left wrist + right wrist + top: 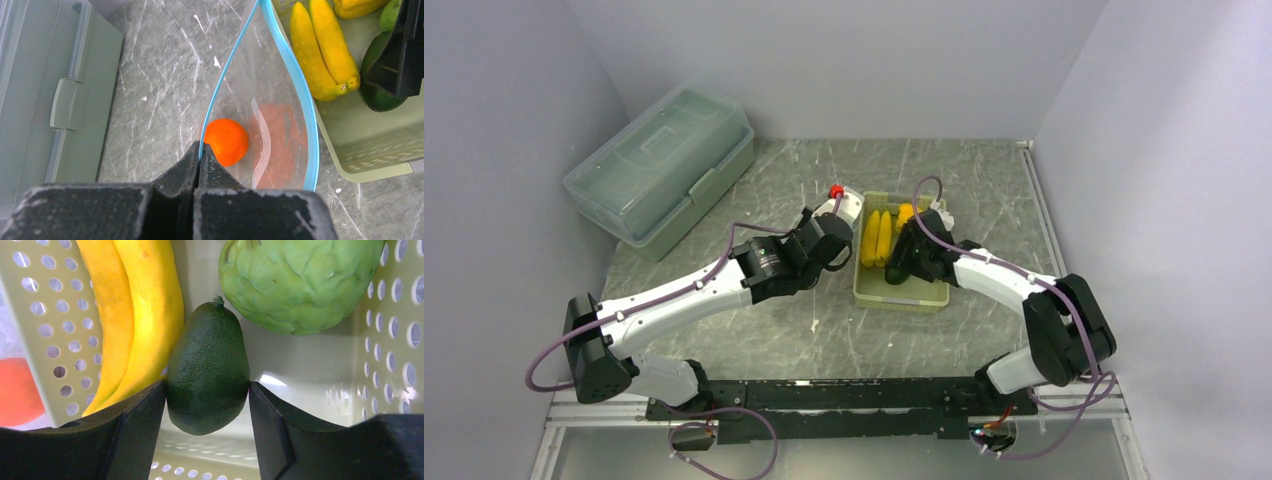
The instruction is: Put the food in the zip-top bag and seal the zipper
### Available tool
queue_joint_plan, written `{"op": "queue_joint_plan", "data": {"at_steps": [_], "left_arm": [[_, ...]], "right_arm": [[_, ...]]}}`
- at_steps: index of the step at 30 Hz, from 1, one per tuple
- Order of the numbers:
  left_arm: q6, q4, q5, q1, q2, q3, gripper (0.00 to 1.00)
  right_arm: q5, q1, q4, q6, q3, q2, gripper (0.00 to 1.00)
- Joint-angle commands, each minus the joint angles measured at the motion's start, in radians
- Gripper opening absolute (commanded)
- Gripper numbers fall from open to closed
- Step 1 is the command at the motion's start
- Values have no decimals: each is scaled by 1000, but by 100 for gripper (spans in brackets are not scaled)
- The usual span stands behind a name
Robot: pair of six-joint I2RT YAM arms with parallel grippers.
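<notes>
My left gripper point(200, 152) is shut on the near teal-blue zipper point(227, 65) edge of the clear zip-top bag point(260, 95) and holds its mouth open. An orange point(226, 141) lies inside the bag. My right gripper point(207, 390) is down in the basket point(385, 340). Its fingers point(145, 415) press both sides of the dark green avocado point(207, 365). Two yellow bananas point(130, 315) lie left of the avocado. A light green round piece point(300, 285) lies behind it. In the top view the left gripper point(829, 240) is just left of the basket point(902, 298) and the right gripper point(902, 262) is inside it.
A large translucent lidded storage box point(664, 170) stands at the back left and also shows in the left wrist view point(45, 100). Grey walls close in the marbled table on three sides. The basket wall point(380, 145) sits right against the bag.
</notes>
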Motion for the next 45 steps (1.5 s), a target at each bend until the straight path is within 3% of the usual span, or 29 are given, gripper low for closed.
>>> {"op": "queue_joint_plan", "data": {"at_steps": [1,10,19,29,45], "left_arm": [[-16,17,-9,-4,-35,-5,0],[-21,16,-2,-4,-28,-2,0],[-27,10,-5,-4,-21,2,0],[-25,-4,-9,-4,-16,18,0],[-25,2,21,-4,-10,52,0]], "right_arm": [[-18,-5,55,10,-19,3,62],[11,-6,19,-9,-30,-88,29],[50,-6,-69,-42,3,-266,26],[-70,36,-30,-34,73,-414,27],[-79,177,108,67,200,-431,28]]}}
